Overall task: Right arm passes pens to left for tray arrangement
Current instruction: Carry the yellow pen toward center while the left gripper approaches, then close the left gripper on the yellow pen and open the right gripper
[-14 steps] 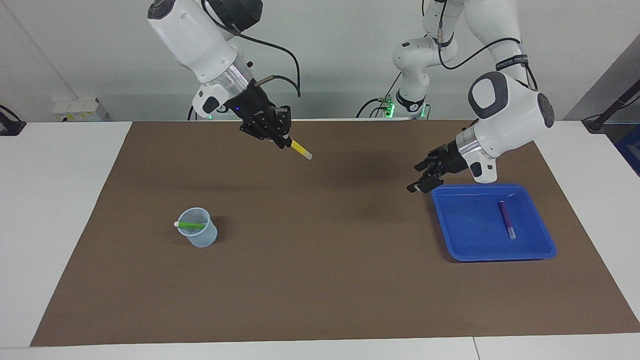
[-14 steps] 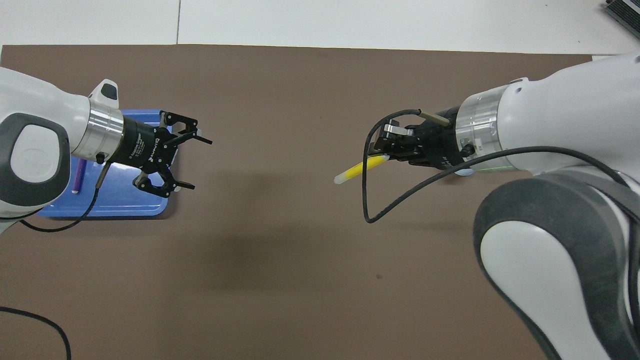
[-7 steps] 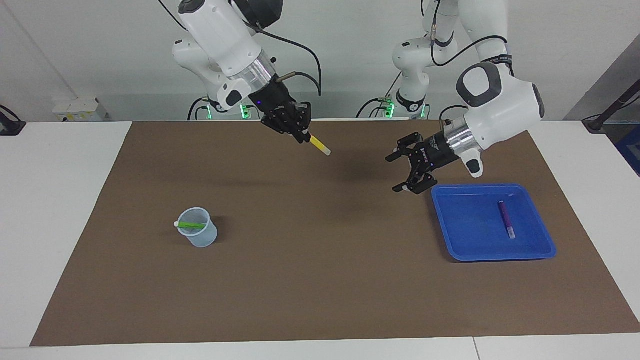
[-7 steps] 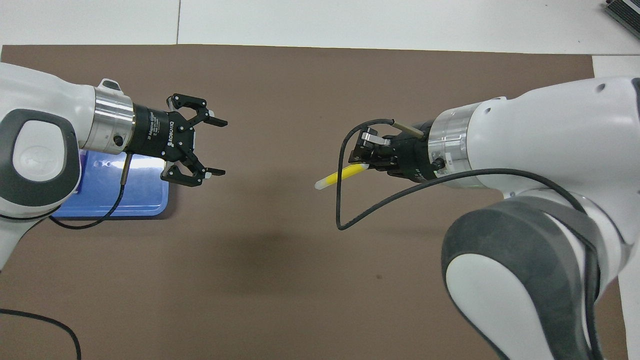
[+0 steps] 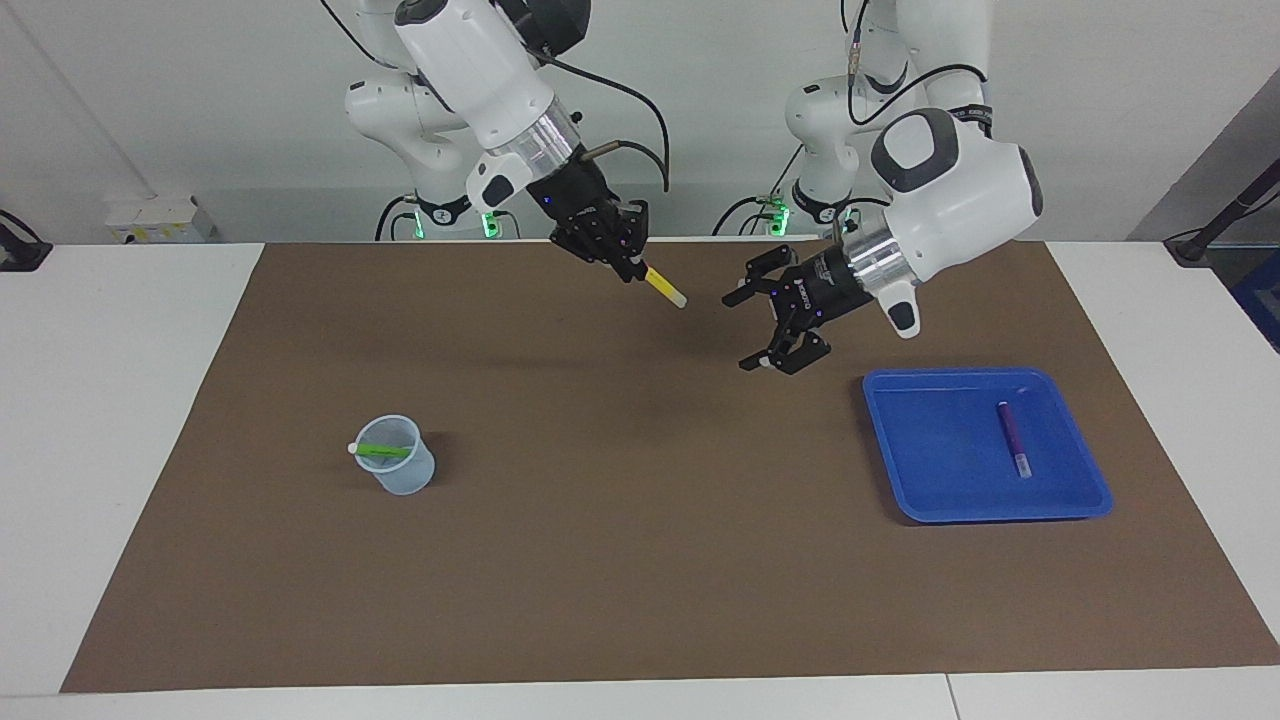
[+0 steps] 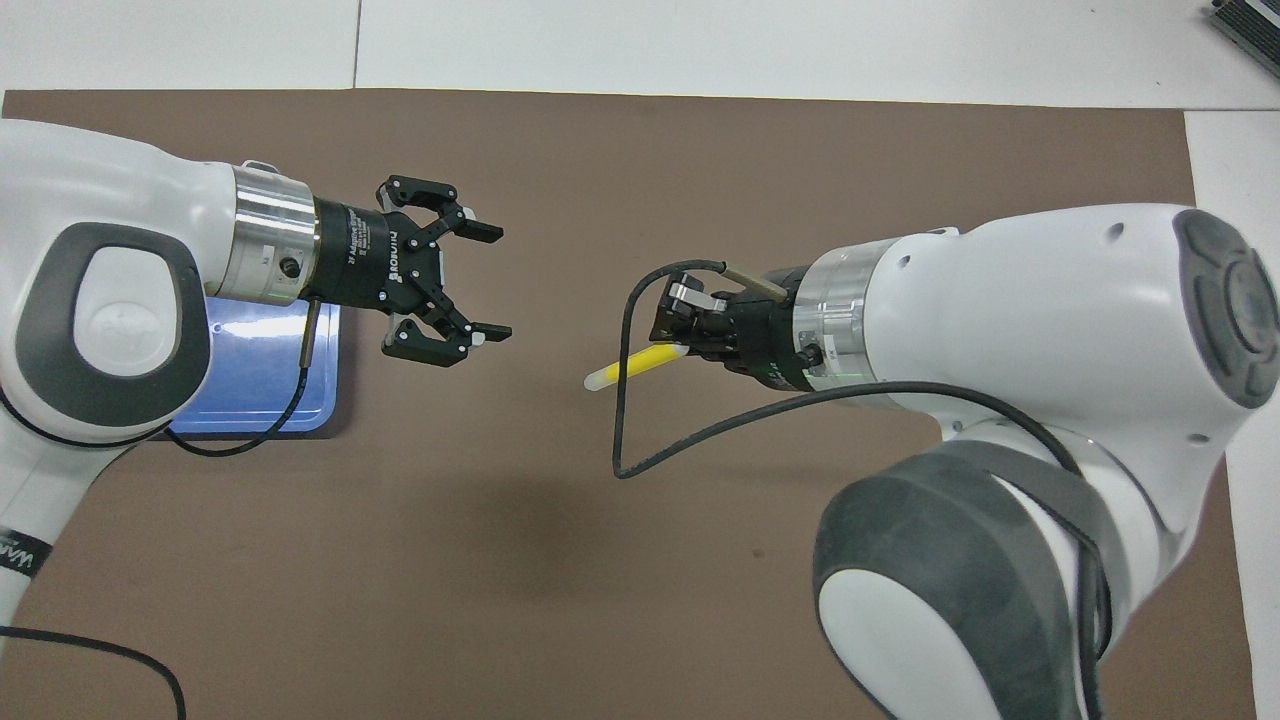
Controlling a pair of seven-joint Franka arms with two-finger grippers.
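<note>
Yellow pen: clamped by its upper end in the right pincer, upper middle of the facing frame, pale tip slanting down toward the left pincer, raised over the brown mat.
Left pincer: fingers spread wide apart, nothing between them, mouth turned toward the pen tip; a gap separates them.
Handover advice: bring the pale free end squarely between the spread fingers, let the left pincer close on the bare barrel clear of the right fingertips, and release only once that grip looks firm.
Blue tray: right of frame on the tabletop, purple pen lying inside.
Cup: lower left, green pen resting across its rim.
Change since a second ago: both pincers have moved toward the frame's centre; the left one has left the tray corner; the gap has shrunk.
</note>
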